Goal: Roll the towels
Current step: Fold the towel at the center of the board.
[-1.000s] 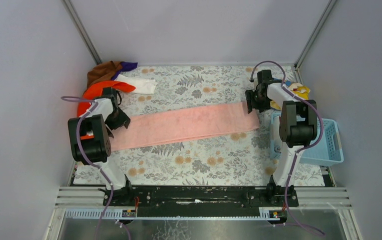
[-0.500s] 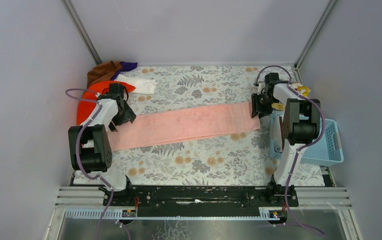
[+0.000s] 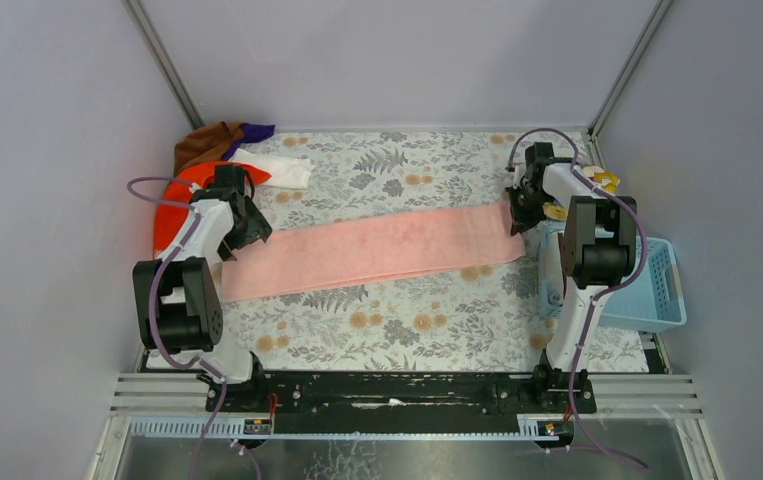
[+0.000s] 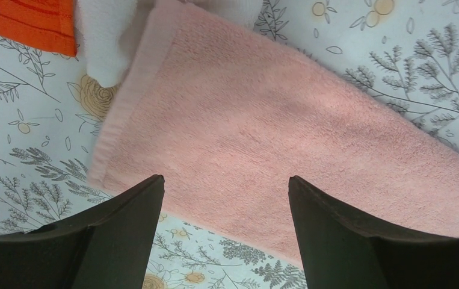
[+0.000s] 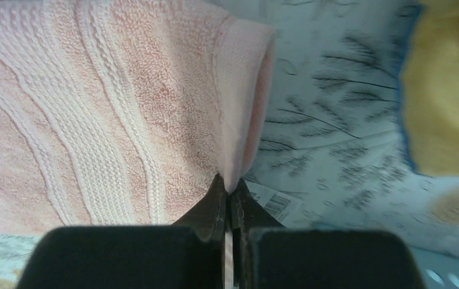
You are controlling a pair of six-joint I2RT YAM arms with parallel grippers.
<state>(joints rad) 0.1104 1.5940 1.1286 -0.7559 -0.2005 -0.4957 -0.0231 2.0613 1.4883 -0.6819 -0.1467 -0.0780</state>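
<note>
A long pink towel (image 3: 377, 250) lies flat across the flowered table, running from left to right. My right gripper (image 3: 517, 218) is at its right end, shut on the towel's hem (image 5: 239, 150), which stands pinched up between the closed fingertips (image 5: 229, 188). At the left end my left gripper (image 3: 242, 228) hovers open over the towel (image 4: 287, 138), its two dark fingers (image 4: 124, 223) spread wide with nothing between them. More towels are heaped at the back left: orange (image 3: 197, 185), white (image 3: 282, 170), brown (image 3: 207, 142) and purple (image 3: 255, 130).
A light blue basket (image 3: 647, 285) stands at the right edge beside the right arm, with a yellow object (image 3: 597, 182) behind it. Grey walls close in the left, back and right sides. In the left wrist view the orange towel (image 4: 34, 21) and white towel (image 4: 103, 42) lie beside the pink one's corner.
My right gripper has moved onto the towel's right end and closed on its hem. My left gripper has shifted toward the back over the left end, still open.
</note>
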